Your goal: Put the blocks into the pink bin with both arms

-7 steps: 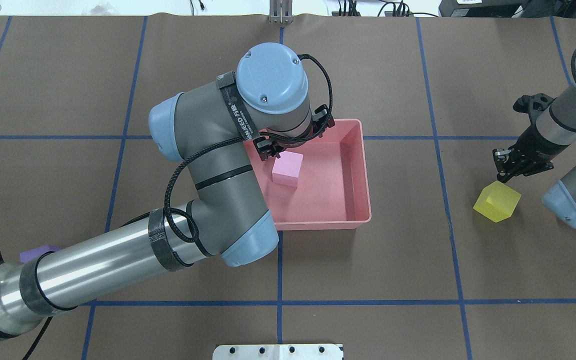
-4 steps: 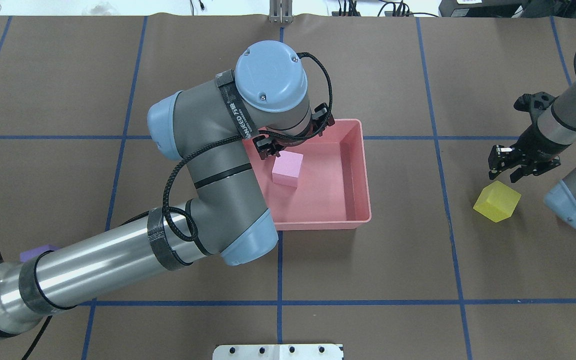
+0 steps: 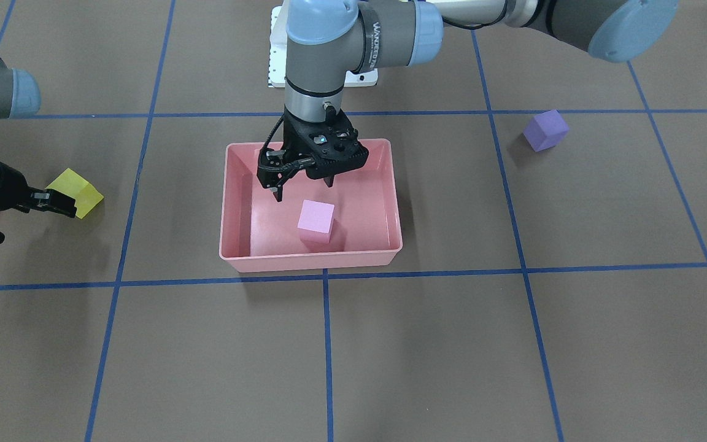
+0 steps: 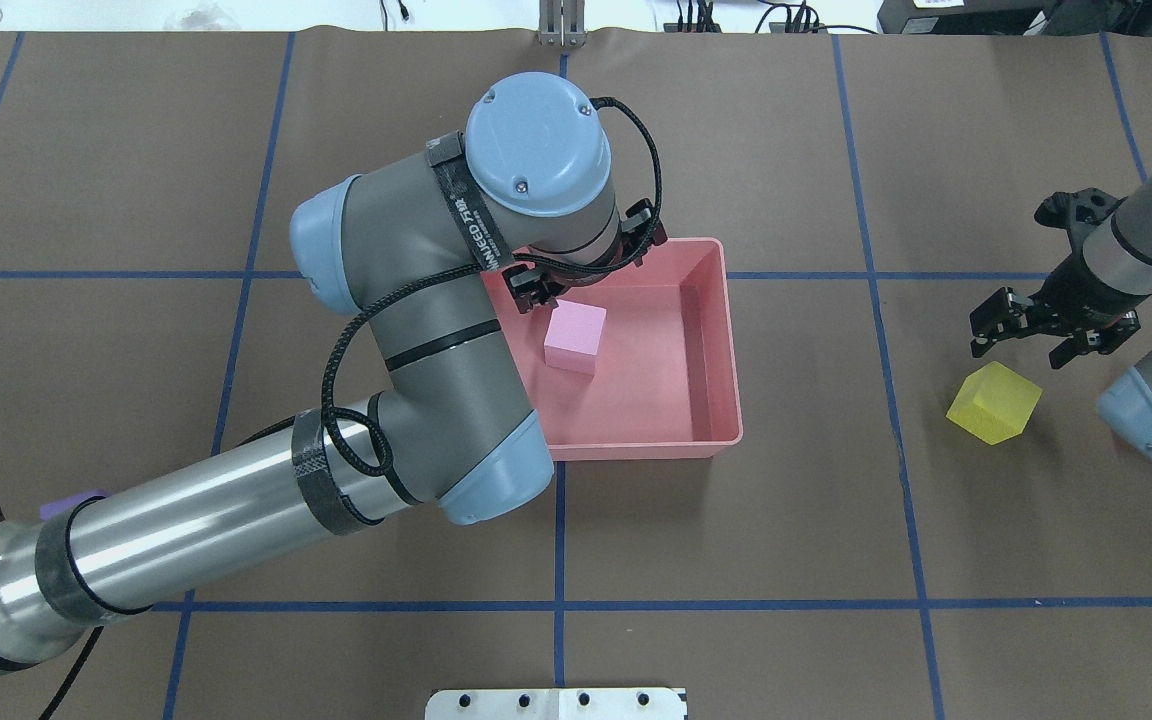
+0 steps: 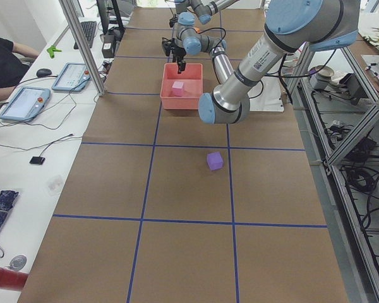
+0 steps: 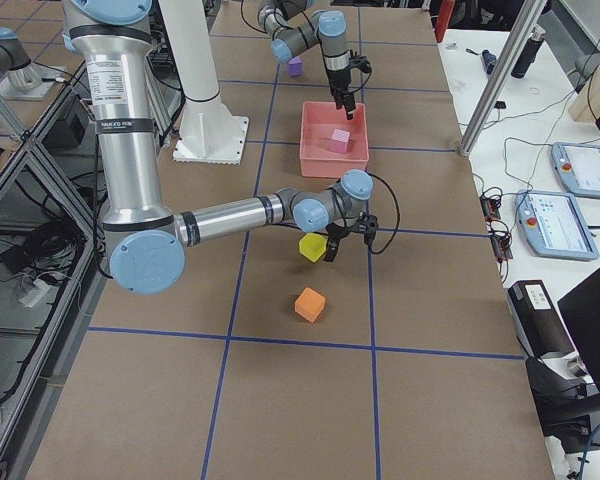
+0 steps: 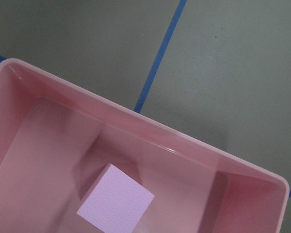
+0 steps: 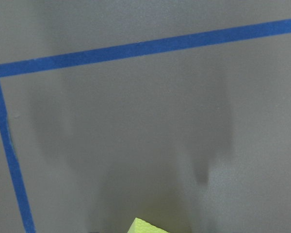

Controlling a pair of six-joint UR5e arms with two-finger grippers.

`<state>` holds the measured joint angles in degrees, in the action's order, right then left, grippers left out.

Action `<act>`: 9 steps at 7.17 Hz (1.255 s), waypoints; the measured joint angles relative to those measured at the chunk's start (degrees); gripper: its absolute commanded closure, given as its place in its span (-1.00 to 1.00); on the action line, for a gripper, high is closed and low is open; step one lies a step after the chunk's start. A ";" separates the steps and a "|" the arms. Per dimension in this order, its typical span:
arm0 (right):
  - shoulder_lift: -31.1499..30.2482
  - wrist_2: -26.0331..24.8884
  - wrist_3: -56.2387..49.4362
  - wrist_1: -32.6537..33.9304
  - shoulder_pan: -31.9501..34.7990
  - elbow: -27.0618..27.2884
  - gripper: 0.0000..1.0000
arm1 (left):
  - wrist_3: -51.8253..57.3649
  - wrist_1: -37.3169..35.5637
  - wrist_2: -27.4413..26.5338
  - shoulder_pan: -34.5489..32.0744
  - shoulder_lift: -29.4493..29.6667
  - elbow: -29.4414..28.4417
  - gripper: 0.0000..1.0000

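Observation:
The light pink block (image 3: 316, 220) lies inside the pink bin (image 3: 310, 261), also in the overhead view (image 4: 575, 337) and the left wrist view (image 7: 115, 203). My left gripper (image 3: 301, 190) hangs open and empty just above the bin, behind the pink block. The yellow block (image 4: 994, 402) sits on the table at the right. My right gripper (image 4: 1026, 345) is open and empty just beyond it, not touching. The purple block (image 3: 545, 129) lies on the left side of the table. The orange block (image 6: 310, 304) lies near the yellow one, hidden in the overhead view.
Brown paper with blue tape lines (image 4: 558, 605) covers the table. A white base plate (image 4: 556, 703) sits at the near edge. My left forearm (image 4: 186, 540) stretches across the left half, covering most of the purple block there.
My right gripper has drawn back a little from the yellow block and its fingers have spread wider. My left wrist has shifted slightly away over the bin. The pink block has not moved.

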<state>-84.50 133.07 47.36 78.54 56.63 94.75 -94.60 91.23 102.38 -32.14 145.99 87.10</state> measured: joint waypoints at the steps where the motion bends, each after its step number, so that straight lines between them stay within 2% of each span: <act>1: -0.49 0.16 0.01 0.03 -0.28 0.23 -0.95 | -0.01 0.00 -0.02 -0.02 0.00 0.00 -1.00; 6: -1.33 0.79 2.92 -0.08 -4.64 0.98 -0.95 | 0.03 0.00 -0.04 -0.11 -0.02 0.06 -1.00; 7: -1.68 0.94 3.09 -0.07 -5.08 1.16 -0.58 | 0.03 0.00 -0.03 -0.12 -0.06 0.10 -1.00; 8: -1.94 1.01 3.53 -0.09 -5.28 1.53 0.51 | 0.01 -0.02 -0.05 -0.11 -0.07 0.17 -1.00; 9: -2.01 0.96 5.31 -0.09 -5.37 2.17 1.00 | -0.03 -0.06 -0.06 -0.07 -0.08 0.22 -1.00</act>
<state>-86.51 134.03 52.67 78.45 51.26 96.92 -94.63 91.17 102.31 -32.21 145.90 87.32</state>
